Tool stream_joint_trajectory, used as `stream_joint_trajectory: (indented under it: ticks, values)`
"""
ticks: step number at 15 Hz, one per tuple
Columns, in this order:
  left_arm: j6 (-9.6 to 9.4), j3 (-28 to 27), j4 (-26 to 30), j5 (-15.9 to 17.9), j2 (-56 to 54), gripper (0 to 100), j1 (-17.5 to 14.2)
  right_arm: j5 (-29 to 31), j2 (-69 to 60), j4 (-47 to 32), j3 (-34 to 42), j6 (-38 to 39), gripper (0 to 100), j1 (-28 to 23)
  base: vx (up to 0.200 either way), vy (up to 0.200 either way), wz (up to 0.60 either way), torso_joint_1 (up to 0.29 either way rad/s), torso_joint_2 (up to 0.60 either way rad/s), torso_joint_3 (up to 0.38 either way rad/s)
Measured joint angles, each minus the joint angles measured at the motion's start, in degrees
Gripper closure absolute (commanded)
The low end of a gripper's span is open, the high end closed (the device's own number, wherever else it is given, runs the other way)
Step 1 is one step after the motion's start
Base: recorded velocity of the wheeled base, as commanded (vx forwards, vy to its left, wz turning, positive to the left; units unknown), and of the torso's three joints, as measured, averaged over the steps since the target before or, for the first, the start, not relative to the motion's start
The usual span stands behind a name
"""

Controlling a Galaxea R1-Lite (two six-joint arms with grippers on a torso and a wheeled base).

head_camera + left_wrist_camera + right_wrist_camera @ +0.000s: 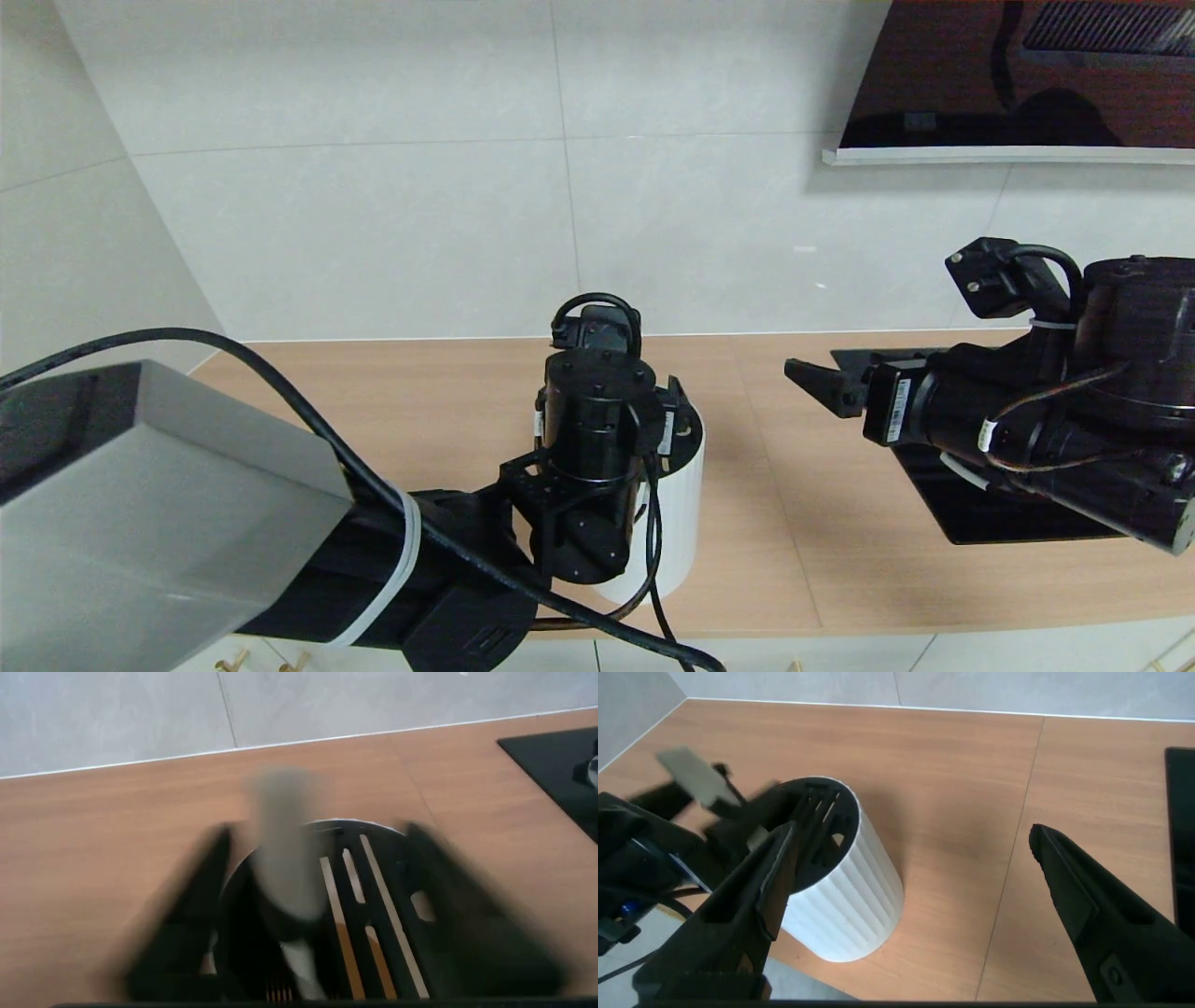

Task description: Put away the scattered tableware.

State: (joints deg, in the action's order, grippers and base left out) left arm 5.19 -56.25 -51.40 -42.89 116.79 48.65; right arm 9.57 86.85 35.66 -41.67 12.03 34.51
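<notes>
The left gripper (320,845) hangs over the white holder (674,523) at the counter's near middle, jaws apart around a pale utensil (280,849) standing in its slots. The insertion seems almost done; next comes a straight lift. The right gripper (912,838), also apart, waits at the right.

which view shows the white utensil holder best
Right wrist view: the utensil holder shows ribbed white wall and slotted black top. Head view: left arm covers much of it. Left wrist view: its top from above.
</notes>
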Motion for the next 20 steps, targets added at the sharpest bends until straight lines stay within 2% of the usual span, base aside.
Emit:
stream_joint_trajectory:
  ticks: [7,11,13,16,18,20]
  values:
    - [-0.51,2.11,0.02,0.17,-4.08,0,-0.06,1.1,-0.68,0.06,-0.23,-0.76,0,-1.16,0.0,0.0,0.0,0.0,0.0,0.0]
    - [-2.35,5.92,0.05,5.12,-16.59,0,-1.74,1.05,-3.44,0.15,1.04,-6.49,0,-4.41,0.0,0.0,0.0,0.0,0.0,0.0]
    - [-2.82,8.46,1.52,9.34,-25.25,0,-3.97,0.85,-6.28,-0.02,1.29,-6.84,0,-6.07,0.0,0.0,0.0,0.0,0.0,0.0]
    - [-3.15,14.98,6.07,16.02,-39.41,0,-10.31,0.61,-12.98,-0.07,4.62,-6.92,0,-9.29,0.0,0.0,0.0,0.0,0.0,0.0]
    - [-3.32,19.68,9.72,18.26,-48.18,0,-14.26,0.48,-18.16,-0.18,8.09,-7.72,0,-11.34,0.0,0.0,0.0,0.0,0.0,0.0]
    - [-3.85,24.05,15.98,19.21,-58.6,0,-17.81,0.15,-25.82,-0.84,12.02,-8.53,0,-13.19,0.0,0.0,0.0,0.0,0.0,0.0]
